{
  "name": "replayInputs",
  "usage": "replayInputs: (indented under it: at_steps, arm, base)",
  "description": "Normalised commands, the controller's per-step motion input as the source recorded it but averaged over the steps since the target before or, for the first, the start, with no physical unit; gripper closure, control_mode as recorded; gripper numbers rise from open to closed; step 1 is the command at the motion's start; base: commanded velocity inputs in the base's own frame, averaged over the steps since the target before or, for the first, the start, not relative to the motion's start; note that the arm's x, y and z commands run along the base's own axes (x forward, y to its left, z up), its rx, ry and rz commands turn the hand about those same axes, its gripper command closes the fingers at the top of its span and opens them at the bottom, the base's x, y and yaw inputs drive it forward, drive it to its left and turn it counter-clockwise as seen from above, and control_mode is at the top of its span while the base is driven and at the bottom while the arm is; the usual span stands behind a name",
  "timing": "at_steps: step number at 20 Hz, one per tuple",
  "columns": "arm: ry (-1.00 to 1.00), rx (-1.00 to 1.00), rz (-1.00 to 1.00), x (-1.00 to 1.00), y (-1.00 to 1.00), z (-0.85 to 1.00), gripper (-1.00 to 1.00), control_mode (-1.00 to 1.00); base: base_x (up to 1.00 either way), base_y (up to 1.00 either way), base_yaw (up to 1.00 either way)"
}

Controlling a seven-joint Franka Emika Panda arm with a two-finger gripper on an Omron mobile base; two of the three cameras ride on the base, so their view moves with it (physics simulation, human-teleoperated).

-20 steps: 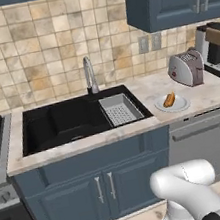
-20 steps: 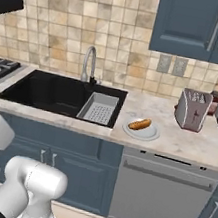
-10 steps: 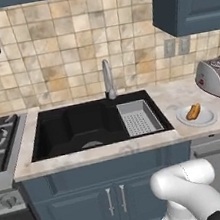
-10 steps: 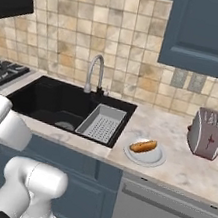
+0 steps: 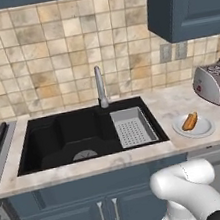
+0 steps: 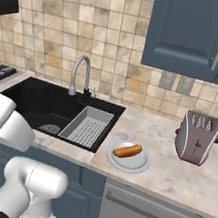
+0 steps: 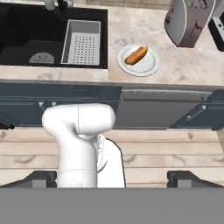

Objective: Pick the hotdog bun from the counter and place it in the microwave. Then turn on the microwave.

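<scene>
One hotdog bun on one white plate, counter.

Bare worktop surrounds the plate; the toaster stands near on its right, the sink probably just beside on its left.

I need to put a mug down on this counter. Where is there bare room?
Free: the counter strip in front of the toaster, right of the plate holding the bun; also the patch behind the plate, toward the backsplash. Crowded: the narrow gap between sink edge and plate.
</scene>
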Motion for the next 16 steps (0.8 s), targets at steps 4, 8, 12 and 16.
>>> replayInputs:
  at_steps: [4, 8, 12, 16]
  arm:
    - [0.00, 0.00, 0.00, 0.00, 0.00, 0.00, -1.00, 1.00]
    - [0.00, 0.00, 0.00, 0.00, 0.00, 0.00, -1.00, 1.00]
    - [0.00, 0.00, 0.00, 0.00, 0.00, 0.00, -1.00, 1.00]
    - [0.00, 0.00, 0.00, 0.00, 0.00, 0.00, -1.00, 1.00]
  base:
    - [0.40, -0.17, -0.07]
    - [0.49, -0.06, -0.17]
    - [0.38, 0.00, -0.20]
    - [0.31, 0.00, -0.20]
